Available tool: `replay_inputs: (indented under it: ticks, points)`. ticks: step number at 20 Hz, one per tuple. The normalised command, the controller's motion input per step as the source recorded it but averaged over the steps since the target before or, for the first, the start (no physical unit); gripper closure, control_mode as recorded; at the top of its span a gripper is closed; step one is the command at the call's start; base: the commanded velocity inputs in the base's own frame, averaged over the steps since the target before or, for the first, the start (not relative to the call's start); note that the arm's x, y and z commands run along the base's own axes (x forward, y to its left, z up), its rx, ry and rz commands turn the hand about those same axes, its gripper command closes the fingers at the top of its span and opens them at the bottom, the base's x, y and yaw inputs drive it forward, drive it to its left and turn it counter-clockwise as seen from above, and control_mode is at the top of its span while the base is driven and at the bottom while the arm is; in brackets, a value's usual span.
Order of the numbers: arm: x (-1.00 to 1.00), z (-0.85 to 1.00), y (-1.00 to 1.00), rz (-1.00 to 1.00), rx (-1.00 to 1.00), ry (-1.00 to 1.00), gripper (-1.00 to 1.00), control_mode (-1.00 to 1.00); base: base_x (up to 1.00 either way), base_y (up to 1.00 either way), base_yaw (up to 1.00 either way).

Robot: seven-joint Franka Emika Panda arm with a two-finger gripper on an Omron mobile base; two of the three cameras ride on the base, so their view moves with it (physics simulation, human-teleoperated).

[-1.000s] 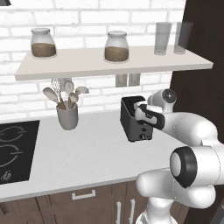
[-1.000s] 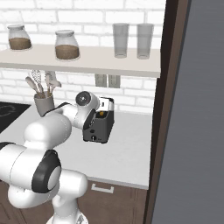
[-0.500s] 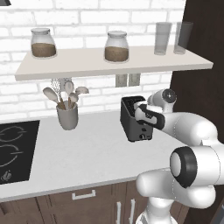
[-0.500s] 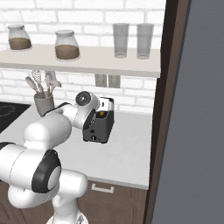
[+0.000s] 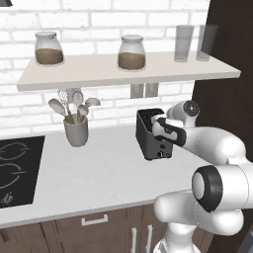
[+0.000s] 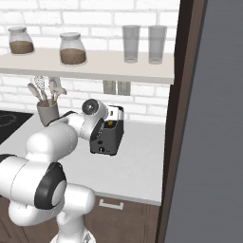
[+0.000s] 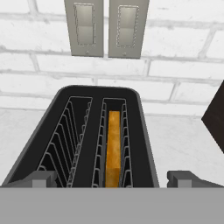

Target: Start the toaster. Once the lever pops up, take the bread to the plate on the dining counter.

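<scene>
We see our tool (image 7: pixel 112 179) spread wide, fingertips at 7 and 5 o'clock, holding nothing above the boxy dark toaster (image 7: pixel 83 135) on the white table (image 5: pixel 99 173). The golden bread slice (image 7: pixel 113 146) sits in its right slot (edge-on).

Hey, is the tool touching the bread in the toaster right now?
Apart. In the hand view the two fingertips of the tool stand wide over the toaster's left side and beside its right, while the bread sits down in the right slot between them, untouched.
</scene>
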Motion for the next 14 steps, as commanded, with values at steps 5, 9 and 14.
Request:
replay_inputs:
  ticks: [5,9,14]
  points:
    - [0.0,0.0,0.0,0.0,0.0,0.0,-1.0,-1.0,0.0,0.0,0.0]
    - [0.0,0.0,0.0,0.0,0.0,0.0,-1.0,-1.0,0.0,0.0,0.0]
    - [0.0,0.0,0.0,0.0,0.0,0.0,-1.0,-1.0,0.0,0.0,0.0]
